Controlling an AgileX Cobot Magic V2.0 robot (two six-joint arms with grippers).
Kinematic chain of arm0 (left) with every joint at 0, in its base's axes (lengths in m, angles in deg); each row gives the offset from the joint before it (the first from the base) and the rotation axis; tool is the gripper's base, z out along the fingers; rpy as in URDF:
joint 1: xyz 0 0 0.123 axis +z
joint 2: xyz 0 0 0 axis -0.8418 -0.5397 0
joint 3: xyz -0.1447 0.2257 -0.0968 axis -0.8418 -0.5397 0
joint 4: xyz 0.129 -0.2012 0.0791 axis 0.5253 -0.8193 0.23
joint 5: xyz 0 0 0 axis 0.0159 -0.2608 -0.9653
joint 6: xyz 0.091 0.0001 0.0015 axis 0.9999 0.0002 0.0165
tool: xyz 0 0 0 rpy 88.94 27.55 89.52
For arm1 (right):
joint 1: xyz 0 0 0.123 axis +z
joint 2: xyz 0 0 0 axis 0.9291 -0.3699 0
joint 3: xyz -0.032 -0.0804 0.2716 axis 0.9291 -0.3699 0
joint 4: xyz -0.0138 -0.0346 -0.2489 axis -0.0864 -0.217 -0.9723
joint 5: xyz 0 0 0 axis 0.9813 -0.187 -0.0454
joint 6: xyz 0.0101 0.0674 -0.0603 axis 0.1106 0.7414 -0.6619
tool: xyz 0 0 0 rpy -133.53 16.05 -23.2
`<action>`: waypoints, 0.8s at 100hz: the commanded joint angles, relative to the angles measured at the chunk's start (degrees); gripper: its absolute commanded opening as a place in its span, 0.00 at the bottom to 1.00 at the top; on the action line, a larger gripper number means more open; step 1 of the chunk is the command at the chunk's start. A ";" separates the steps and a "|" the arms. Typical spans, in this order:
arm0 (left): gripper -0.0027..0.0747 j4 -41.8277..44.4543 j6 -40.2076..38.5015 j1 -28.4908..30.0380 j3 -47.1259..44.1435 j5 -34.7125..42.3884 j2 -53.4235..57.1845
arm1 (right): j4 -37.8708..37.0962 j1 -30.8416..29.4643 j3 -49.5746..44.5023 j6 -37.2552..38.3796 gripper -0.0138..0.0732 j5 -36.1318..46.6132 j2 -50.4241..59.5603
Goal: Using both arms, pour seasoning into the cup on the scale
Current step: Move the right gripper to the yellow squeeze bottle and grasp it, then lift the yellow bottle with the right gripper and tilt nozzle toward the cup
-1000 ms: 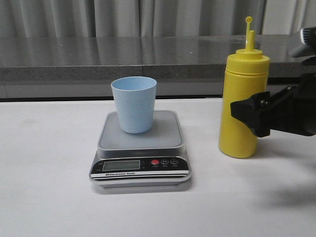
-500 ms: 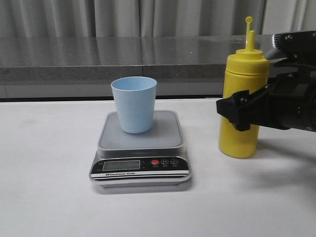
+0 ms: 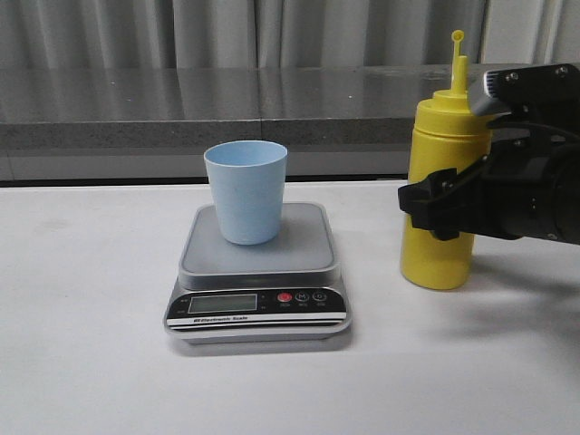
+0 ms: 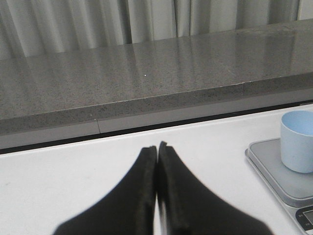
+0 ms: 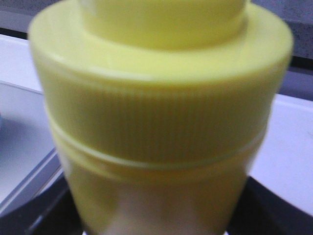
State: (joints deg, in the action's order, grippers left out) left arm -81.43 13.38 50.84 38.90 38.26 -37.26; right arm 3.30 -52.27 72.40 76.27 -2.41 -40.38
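The seasoning bottle (image 3: pixel 446 195) stood upright on the worktop (image 3: pixel 91 344), right of the scale (image 3: pixel 258 272) bearing the cup (image 3: pixel 246 191). The right hand (image 3: pixel 441 207) was spread around its mid-body; firm contact could not be confirmed. The left hand (image 4: pixel 157 191) was pressed together, empty.
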 commanded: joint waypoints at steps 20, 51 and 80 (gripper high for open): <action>0.01 0.06 -0.32 0.07 1.38 4.84 -0.67 | -2.38 0.06 1.17 0.04 0.48 7.09 2.13; 0.01 0.06 -0.32 0.07 1.38 4.84 -0.67 | -6.64 0.06 1.17 -2.04 0.48 10.29 2.59; 0.01 0.06 -0.32 0.07 1.38 4.84 -0.67 | -6.78 0.06 2.95 -11.08 0.48 -0.30 8.67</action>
State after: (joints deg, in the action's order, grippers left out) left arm -81.43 13.38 50.84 38.90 38.26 -37.26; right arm -3.18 -52.23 73.31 68.03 -2.81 -36.20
